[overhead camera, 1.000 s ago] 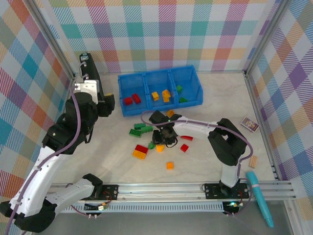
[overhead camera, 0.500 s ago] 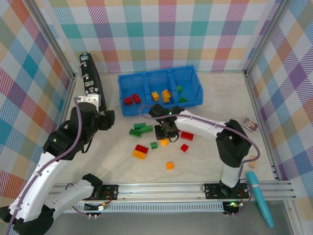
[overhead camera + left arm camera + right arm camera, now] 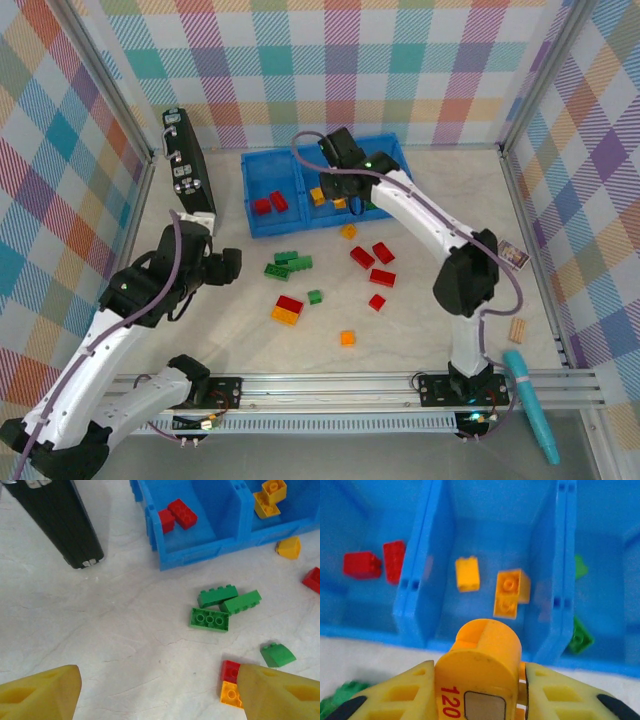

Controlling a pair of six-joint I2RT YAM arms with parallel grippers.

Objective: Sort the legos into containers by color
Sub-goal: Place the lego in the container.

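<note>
Right wrist view: the held orange brick [image 3: 485, 645], rounded on top, is being pinched between the yellow fingers [image 3: 415, 692] of the right gripper [image 3: 481, 675]. The gripper is hanging at the near wall of the containers [image 3: 417, 585]. Straight ahead of it, the middle compartment is holding the binned orange bricks [image 3: 512, 592]: one standing alone and two lying against each other. To the gripper's left, the first compartment is holding two red bricks [image 3: 362, 564] side by side. To its right, the third compartment is holding the green bricks [image 3: 580, 636], one far and one near.

Top external view: the right arm [image 3: 420, 215] is reaching far forward, elbow raised, with its forearm running leftward over the tray. The left arm [image 3: 150, 290] is folding low, well short of the tray, with the left gripper [image 3: 228, 266] pointing rightward.

Left wrist view: the left gripper's fingers are standing spread wide over the bare table [image 3: 125, 645], with nothing between them. Ahead and to its right, three loose green bricks [image 3: 215, 611] are lying clustered. A green sloped piece [image 3: 277, 655] is lying nearer. A red brick [image 3: 230, 671] is touching an orange one just beside the right finger. Beyond these, an orange piece [image 3: 289, 547] is sitting just outside the tray's front wall. A black device [image 3: 57, 522] is lying ahead to the left.
</note>
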